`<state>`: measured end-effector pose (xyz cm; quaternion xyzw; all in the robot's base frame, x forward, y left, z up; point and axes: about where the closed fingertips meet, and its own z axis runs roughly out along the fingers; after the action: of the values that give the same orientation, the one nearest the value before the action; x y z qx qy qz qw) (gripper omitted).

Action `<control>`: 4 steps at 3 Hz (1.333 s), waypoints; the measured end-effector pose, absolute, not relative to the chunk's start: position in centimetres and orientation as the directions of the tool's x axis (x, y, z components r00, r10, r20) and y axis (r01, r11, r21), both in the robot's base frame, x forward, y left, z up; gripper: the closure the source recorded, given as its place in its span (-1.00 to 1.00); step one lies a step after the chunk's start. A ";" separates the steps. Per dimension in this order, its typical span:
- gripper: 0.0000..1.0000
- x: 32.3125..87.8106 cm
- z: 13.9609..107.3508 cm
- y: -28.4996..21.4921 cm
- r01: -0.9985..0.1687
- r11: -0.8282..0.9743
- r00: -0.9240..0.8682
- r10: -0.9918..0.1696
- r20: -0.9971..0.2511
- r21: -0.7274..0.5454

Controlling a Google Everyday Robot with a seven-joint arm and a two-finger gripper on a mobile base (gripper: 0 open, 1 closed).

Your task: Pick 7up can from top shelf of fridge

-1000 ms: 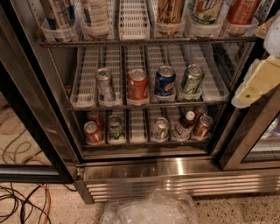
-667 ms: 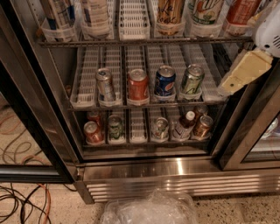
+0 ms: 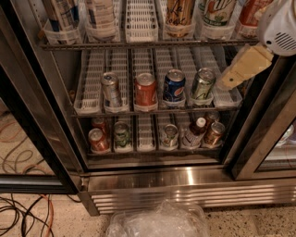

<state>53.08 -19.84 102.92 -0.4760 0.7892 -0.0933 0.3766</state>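
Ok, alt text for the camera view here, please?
The robot's pincer hangs at the upper right of the open fridge, its tip beside a greenish can on the middle rack, below the 7up can on the top shelf. Other cans stand on both lower racks; crumpled clear plastic lies on the floor.

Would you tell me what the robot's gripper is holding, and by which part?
Nothing: the tan gripper hovers bare, right of the greenish-silver can, apart from it.
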 end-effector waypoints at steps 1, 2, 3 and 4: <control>-1.00 53.5 102.9 -19.1 -0.634 0.623 -0.301 -0.744 -0.597 -0.457; -1.00 53.7 103.2 -18.6 -0.521 0.760 -0.349 -0.605 -0.716 -0.388; -1.00 54.3 103.4 -18.0 -0.418 0.838 -0.358 -0.506 -0.784 -0.350; -1.00 55.2 104.3 -17.2 -0.346 0.872 -0.346 -0.461 -0.817 -0.346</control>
<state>55.22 -17.19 104.31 -0.2467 0.8183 -0.0557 0.5161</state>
